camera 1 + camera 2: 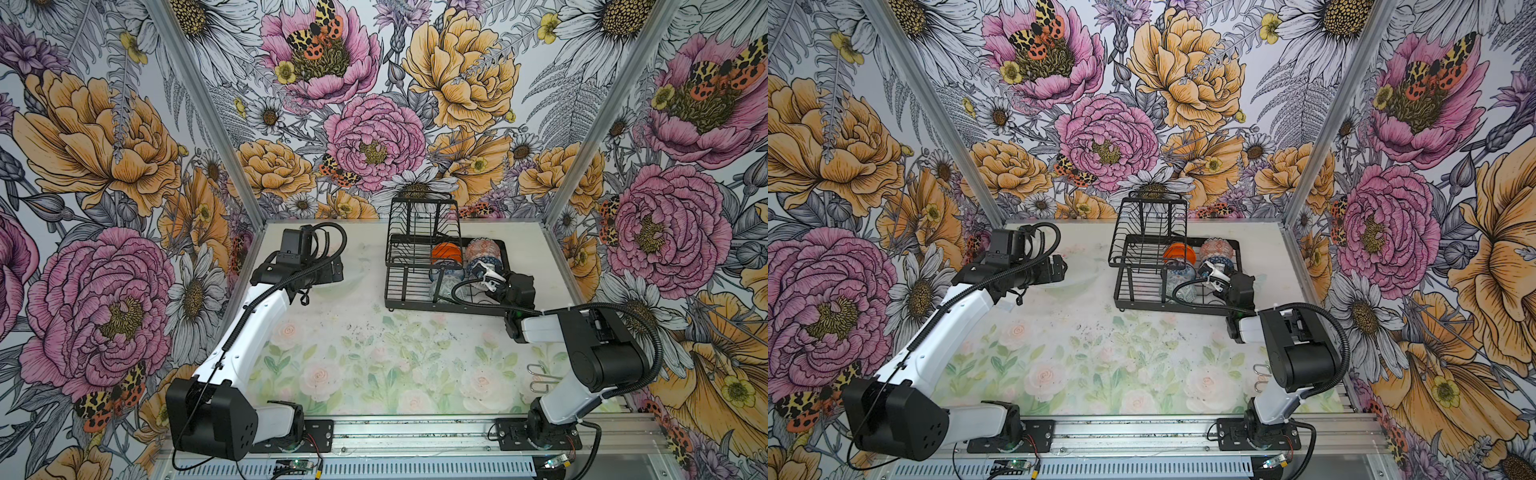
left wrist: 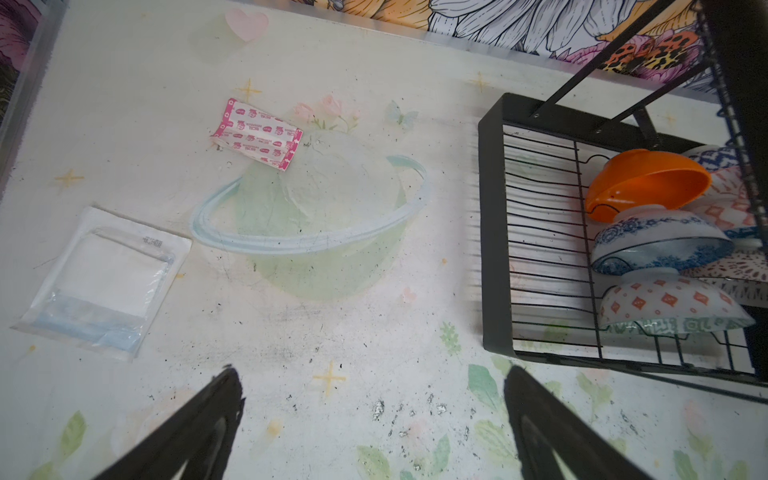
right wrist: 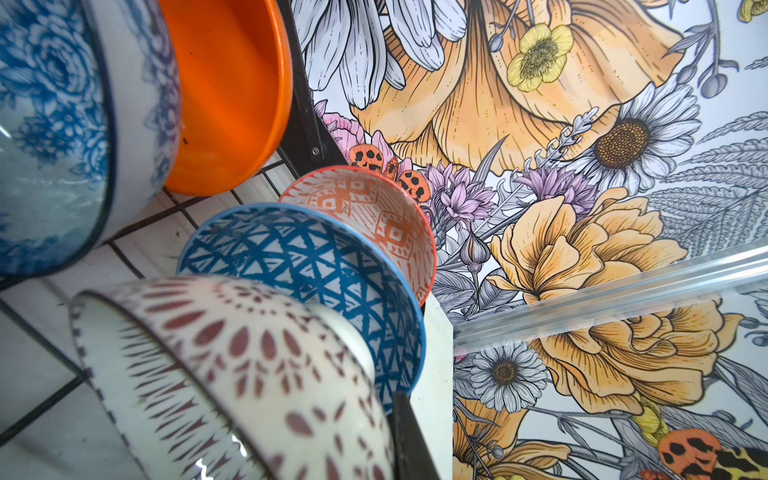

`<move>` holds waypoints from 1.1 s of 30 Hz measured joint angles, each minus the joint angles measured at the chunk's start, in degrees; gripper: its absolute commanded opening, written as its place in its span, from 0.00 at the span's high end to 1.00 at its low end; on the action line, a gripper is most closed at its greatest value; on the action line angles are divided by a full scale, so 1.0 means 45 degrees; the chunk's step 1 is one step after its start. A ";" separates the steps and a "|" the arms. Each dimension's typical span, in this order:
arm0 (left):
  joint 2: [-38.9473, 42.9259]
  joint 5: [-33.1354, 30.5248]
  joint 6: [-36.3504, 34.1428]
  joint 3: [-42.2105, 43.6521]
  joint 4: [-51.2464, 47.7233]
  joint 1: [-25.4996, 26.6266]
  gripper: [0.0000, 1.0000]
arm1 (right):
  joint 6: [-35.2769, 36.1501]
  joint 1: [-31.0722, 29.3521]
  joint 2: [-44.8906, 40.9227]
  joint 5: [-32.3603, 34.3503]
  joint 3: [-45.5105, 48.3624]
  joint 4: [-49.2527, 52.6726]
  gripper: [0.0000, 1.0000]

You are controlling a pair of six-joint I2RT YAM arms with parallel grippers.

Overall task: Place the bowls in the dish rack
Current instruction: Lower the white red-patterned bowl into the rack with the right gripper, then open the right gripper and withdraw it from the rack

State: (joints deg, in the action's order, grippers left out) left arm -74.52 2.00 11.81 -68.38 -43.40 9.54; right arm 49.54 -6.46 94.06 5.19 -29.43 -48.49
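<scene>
The black wire dish rack [image 1: 415,306] [image 1: 1133,300] [image 2: 492,232] stands at the back right of the table. Several bowls lean in its tray: plain orange [image 1: 446,251] [image 2: 648,178] [image 3: 224,95], blue floral [image 2: 656,245] [image 3: 50,124], orange-white [image 1: 482,248] [image 3: 374,208], one with orange diamonds and a green band [image 2: 673,307], and a white petal-patterned one [image 3: 232,365]. My right gripper [image 1: 485,279] [image 1: 1214,276] [image 3: 411,395] reaches into the rack from its right. It is shut on the rim of the white petal-patterned bowl. My left gripper [image 2: 374,415] [image 1: 334,270] hangs open over bare table left of the rack.
A pink-and-white plaster strip [image 2: 257,135] and a flat white sealed pouch [image 2: 104,282] lie on the table near the left gripper. A metal wire clip [image 1: 540,378] lies by the right arm's base. Flowered walls close in the back and both sides.
</scene>
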 measured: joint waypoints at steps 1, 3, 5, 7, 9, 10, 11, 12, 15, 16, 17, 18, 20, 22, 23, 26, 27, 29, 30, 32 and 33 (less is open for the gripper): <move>0.0000 0.0005 -0.0005 0.0000 0.0000 0.0000 0.01 | -0.0019 -0.0010 -0.0141 -0.0102 0.0024 0.0253 1.00; 0.0000 0.0015 -0.0005 -0.0010 0.0000 0.0000 0.01 | -0.0005 -0.0063 -0.0457 -0.0223 0.0068 0.0879 1.00; -0.0044 0.0092 -0.0010 -0.0068 0.0005 0.0000 0.01 | 0.0000 -0.0058 -0.0738 -0.0243 0.0068 0.1540 1.00; -0.0087 0.0155 -0.0044 -0.0112 0.0010 0.0000 0.01 | 0.0010 -0.0073 -0.0962 -0.0369 0.0068 0.1948 1.00; -0.0126 0.0214 -0.0049 -0.0136 0.0010 0.0000 0.01 | 0.0010 -0.0092 -0.1161 -0.0515 0.0068 0.2346 1.00; -0.0126 0.0243 -0.0049 -0.0141 0.0010 0.0000 0.01 | 0.0010 -0.0107 -0.1248 -0.0549 0.0068 0.2511 1.00; -0.0126 0.0248 -0.0049 -0.0141 0.0010 0.0000 0.01 | -0.0005 -0.0107 -0.1316 -0.0588 0.0063 0.2667 1.00; -0.0126 0.0253 -0.0049 -0.0141 0.0015 0.0000 0.01 | -0.0049 -0.0107 -0.1365 -0.0651 0.0053 0.2822 1.00; -0.0107 0.0253 -0.0049 -0.0141 0.0010 0.0000 0.01 | -0.0189 0.0024 -0.1399 -0.0903 -0.0267 0.3633 1.00; -0.0097 0.0253 -0.0053 -0.0141 0.0015 0.0000 0.01 | -0.0165 0.0087 -0.1399 -0.1069 -0.0437 0.3983 1.00; -0.0078 0.0253 -0.0053 -0.0136 0.0010 0.0000 0.01 | -0.0131 0.0117 -0.1399 -0.1171 -0.0544 0.4182 1.00; -0.0044 0.0257 -0.0053 -0.0136 0.0010 -0.0010 0.01 | -0.0117 0.0155 -0.1389 -0.1268 -0.0665 0.4396 1.00; 0.0029 0.0257 -0.0053 -0.0136 0.0010 -0.0015 0.01 | -0.0126 0.0223 -0.1345 -0.1462 -0.0816 0.4639 1.00; 0.0112 0.0277 -0.0053 -0.0136 0.0010 -0.0015 0.01 | -0.0136 0.0321 -0.1243 -0.1719 -0.0952 0.4755 1.00; 0.0136 0.0287 -0.0053 -0.0136 0.0010 -0.0019 0.01 | -0.0141 0.0359 -0.1185 -0.1846 -0.1005 0.4770 1.00; 0.0204 0.0296 -0.0053 -0.0136 0.0015 -0.0044 0.01 | -0.0243 0.0486 -0.0952 -0.2239 -0.1209 0.4770 1.00; 0.0223 0.0296 -0.0058 -0.0136 0.0019 -0.0063 0.01 | -0.0316 0.0529 -0.0874 -0.2399 -0.1282 0.4770 1.00; 0.0233 0.0311 -0.0058 -0.0136 0.0029 -0.0102 0.01 | -0.0457 0.0617 -0.0738 -0.2710 -0.1413 0.4789 1.00; 0.0233 0.0330 -0.0058 -0.0136 0.0039 -0.0107 0.01 | -0.0495 0.0656 -0.0680 -0.2832 -0.1477 0.4804 1.00; 0.0233 0.0340 -0.0058 -0.0136 0.0044 -0.0107 0.01 | -0.0568 0.0685 -0.0583 -0.2997 -0.1603 0.4896 1.00; 0.0233 0.0340 -0.0058 -0.0136 0.0049 -0.0107 0.01 | -0.0573 0.0685 -0.0549 -0.3031 -0.1642 0.4906 1.00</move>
State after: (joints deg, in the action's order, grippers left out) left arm -73.47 3.53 11.55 -68.99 -43.18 9.06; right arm 46.96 -3.38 91.59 -8.45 -36.82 -26.41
